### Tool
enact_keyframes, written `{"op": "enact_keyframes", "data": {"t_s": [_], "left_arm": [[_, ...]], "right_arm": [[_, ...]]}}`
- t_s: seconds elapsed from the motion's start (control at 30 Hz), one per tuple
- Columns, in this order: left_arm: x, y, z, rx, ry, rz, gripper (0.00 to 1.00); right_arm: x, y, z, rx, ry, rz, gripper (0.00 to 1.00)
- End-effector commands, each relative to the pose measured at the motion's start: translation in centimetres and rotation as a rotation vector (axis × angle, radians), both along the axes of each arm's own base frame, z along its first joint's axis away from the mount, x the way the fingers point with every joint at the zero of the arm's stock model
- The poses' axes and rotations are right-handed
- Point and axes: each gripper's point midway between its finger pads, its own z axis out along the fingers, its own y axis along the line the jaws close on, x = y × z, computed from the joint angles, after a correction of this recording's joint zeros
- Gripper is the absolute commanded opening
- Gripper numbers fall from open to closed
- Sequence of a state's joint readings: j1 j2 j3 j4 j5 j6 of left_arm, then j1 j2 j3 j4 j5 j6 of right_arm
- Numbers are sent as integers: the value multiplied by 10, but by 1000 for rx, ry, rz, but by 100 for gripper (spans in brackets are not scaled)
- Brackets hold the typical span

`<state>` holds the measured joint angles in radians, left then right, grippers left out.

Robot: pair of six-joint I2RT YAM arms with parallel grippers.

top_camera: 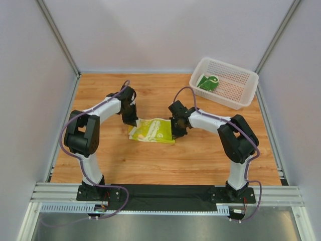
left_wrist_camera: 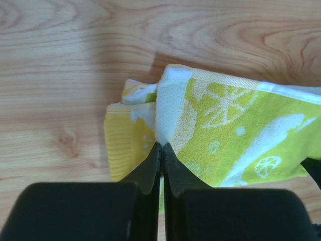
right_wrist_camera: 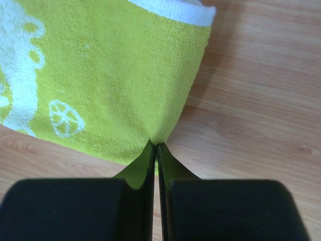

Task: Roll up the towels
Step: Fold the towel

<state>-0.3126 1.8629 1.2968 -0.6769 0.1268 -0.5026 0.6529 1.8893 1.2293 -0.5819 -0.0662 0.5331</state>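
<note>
Lime-yellow cloth with white citrus and blob patterns forms the yellow towel [top_camera: 152, 130], which lies on the wooden surface [top_camera: 200, 155] between the two arms, near the middle of the work area. It is partly folded. In the left wrist view a white-edged fold stands up over a flatter yellow layer beneath it.

Left hand [left_wrist_camera: 161, 148]: fingers pressed together, pinching the left end of the yellow towel. The fabric gathers into a pucker at the fingertips, and a sliver of green cloth shows in the narrow gap between them.

Right hand [right_wrist_camera: 156, 146]: fingers pressed together, pinching the right end of the same towel. The lime-green cloth draws to a point at the fingertips, and its white hem shows at the far corner.

In the top view both hands sit low over the surface, one at each end of the towel.

Green towel [top_camera: 207, 82]: dark green with white line drawings, lying inside the white perforated basket [top_camera: 235, 99] at the far right corner of the surface, well apart from both hands.
</note>
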Motion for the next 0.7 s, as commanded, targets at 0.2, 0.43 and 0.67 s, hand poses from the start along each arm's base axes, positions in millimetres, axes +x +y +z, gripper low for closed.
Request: {"op": "enact_keyframes", "data": {"t_s": [0.2,0.43,0.67], "left_arm": [[3,29,33,124,-123,90,0],[-9,39,14,171,-80,96,9],[-9,61,30,286,-111,103,42]], "right_arm": [[-7,-11,5,-14,1,-10,0],[-8,-10,5,-12,12,-6,5],[-3,-14,22,-35,-13,16,38]]}}
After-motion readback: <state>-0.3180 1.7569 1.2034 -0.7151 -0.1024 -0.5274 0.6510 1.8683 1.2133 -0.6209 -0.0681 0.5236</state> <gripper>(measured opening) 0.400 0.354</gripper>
